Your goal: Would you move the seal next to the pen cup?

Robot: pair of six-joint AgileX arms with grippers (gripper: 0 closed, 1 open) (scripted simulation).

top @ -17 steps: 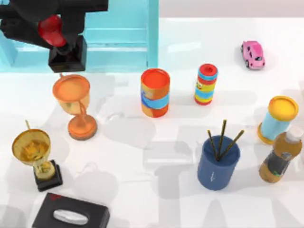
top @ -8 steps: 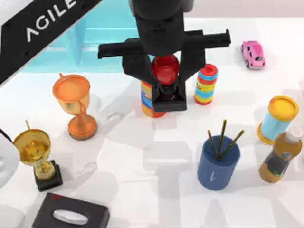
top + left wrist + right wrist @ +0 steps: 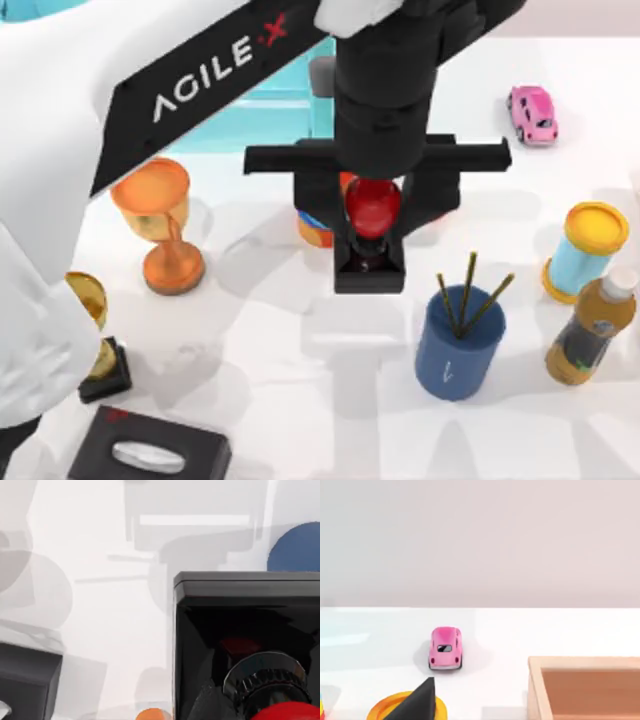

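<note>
The seal [image 3: 370, 268], a glossy red knob on a black square base, hangs in my left gripper [image 3: 372, 212], which is shut on the knob. It is held just left of and slightly behind the pen cup [image 3: 460, 345], a dark blue cup with thin pencils sticking out. I cannot tell whether the base touches the table. In the left wrist view the seal's black base [image 3: 245, 625] is close up, with the blue pen cup [image 3: 298, 547] beyond it. My right gripper [image 3: 420, 702] shows as a dark tip in the right wrist view, away from the work.
An orange can [image 3: 313, 228] stands half hidden behind the left gripper. An orange goblet [image 3: 152, 200], a gold trophy [image 3: 95, 345] and a black tissue box [image 3: 150, 452] stand at the left. A yellow-lidded cylinder [image 3: 590, 250] and a bottle [image 3: 590, 335] stand at the right. A pink car [image 3: 532, 113] sits at the back.
My left arm has carried the seal from the back left corner rightward and forward, past the orange can, to a spot close beside the pen cup.
</note>
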